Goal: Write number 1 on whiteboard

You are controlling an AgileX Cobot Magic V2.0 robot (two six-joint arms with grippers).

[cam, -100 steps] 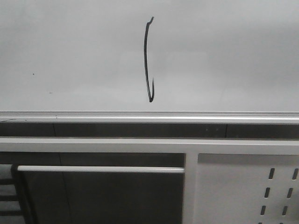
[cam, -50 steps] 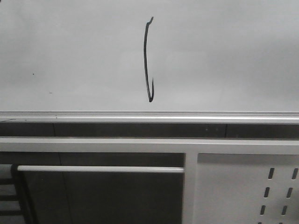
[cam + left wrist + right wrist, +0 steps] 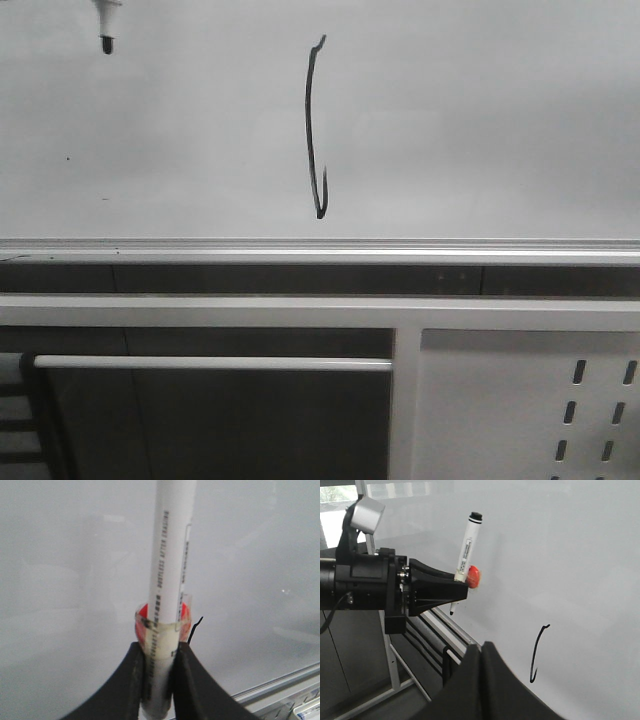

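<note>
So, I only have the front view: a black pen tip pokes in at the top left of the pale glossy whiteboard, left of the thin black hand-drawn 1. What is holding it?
Observer: The left gripper. The right wrist view shows its black fingers shut on the barrel of a white marker pen.
Reviewer: Anything on the pen?
Observer: A red lump is taped to the barrel, right at the fingers.
Reviewer: And the right gripper?
Observer: The right gripper has its black fingers together with nothing between them.
</note>
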